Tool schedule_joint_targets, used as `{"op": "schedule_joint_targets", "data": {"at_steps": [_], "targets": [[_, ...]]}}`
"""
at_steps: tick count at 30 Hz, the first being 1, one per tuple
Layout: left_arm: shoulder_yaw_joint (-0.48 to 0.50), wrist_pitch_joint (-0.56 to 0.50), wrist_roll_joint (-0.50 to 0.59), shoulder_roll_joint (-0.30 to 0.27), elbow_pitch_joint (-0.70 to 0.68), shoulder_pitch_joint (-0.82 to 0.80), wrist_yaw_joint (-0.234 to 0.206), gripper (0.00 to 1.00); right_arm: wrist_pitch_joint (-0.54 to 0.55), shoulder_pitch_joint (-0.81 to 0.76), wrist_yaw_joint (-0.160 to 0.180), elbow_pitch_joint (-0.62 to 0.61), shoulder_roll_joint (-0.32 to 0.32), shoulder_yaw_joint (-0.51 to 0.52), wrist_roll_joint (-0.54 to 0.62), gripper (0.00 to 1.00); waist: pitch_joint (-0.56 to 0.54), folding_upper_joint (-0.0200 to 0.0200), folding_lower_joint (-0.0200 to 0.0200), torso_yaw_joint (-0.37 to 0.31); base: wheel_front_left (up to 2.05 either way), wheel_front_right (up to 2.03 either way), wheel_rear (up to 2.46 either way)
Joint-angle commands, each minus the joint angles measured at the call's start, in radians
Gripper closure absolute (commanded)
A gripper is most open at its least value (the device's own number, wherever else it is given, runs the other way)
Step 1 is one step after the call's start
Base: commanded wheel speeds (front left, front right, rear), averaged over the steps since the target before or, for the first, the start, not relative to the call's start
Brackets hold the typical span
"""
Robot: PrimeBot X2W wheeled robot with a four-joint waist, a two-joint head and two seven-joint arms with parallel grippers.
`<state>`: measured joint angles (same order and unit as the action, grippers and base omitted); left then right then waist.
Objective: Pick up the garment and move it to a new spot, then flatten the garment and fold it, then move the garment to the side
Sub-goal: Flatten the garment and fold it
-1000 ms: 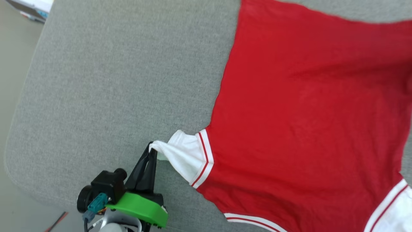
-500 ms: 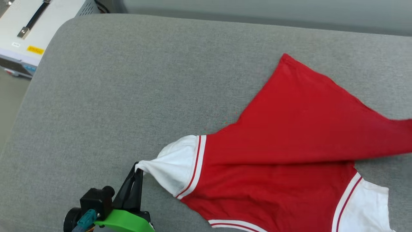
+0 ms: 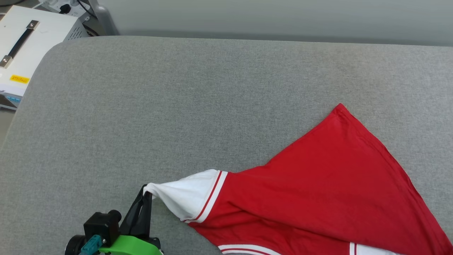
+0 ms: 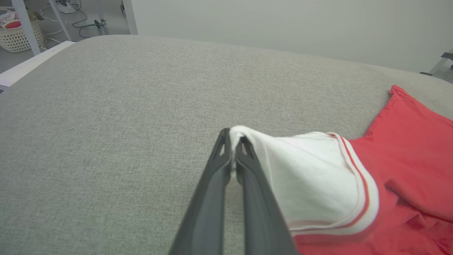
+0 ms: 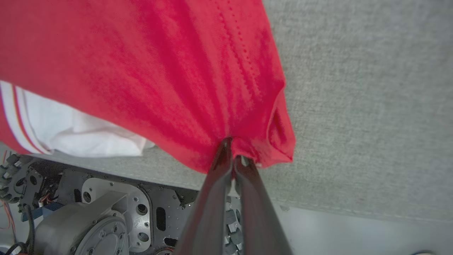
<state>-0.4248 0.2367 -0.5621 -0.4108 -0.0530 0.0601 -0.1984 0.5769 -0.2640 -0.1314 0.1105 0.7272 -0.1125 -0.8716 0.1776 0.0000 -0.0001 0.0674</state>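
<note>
The garment (image 3: 318, 191), a red T-shirt with white striped-trim sleeves, lies folded over at the near right of the grey cushion (image 3: 177, 106). My left gripper (image 3: 145, 189) is shut on the tip of its white sleeve (image 3: 184, 198), stretched to the left. The left wrist view has that gripper (image 4: 233, 136) pinching the white sleeve (image 4: 311, 177), red cloth (image 4: 414, 141) to the right. In the right wrist view my right gripper (image 5: 231, 148) is shut on a bunched red corner of the garment (image 5: 177, 71), held over the cushion's near edge; a white sleeve (image 5: 78, 134) lies to the left, partly under the red cloth.
A white equipment case (image 3: 24, 53) with a black handle stands beyond the cushion's far left corner. A wall runs behind the cushion. Below the cushion edge the robot base (image 5: 95, 212) is seen in the right wrist view. A wicker basket (image 4: 19, 33) sits on the floor.
The head camera has tilted up, bringing the cushion's far edge into view. The red body has been drawn over itself toward the near right. The left gripper keeps hold of the sleeve.
</note>
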Motion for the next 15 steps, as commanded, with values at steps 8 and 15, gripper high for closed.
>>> {"op": "schedule_joint_targets", "data": {"at_steps": [8,15], "targets": [[0.0,0.001,-0.014,-0.009,0.017,-0.004,-0.003,1.0,-0.098,0.067,0.001,-0.017,-0.035,0.079,0.071,0.0,-0.008,0.0,0.0001,-0.007,0.0,0.0,0.0],[-0.009,0.001,-0.008,-0.006,0.005,-0.014,-0.005,1.0,-0.122,0.175,0.001,-0.161,0.017,0.176,0.097,0.0,0.0,0.0,0.0001,0.008,0.0,0.0,0.0]]}}
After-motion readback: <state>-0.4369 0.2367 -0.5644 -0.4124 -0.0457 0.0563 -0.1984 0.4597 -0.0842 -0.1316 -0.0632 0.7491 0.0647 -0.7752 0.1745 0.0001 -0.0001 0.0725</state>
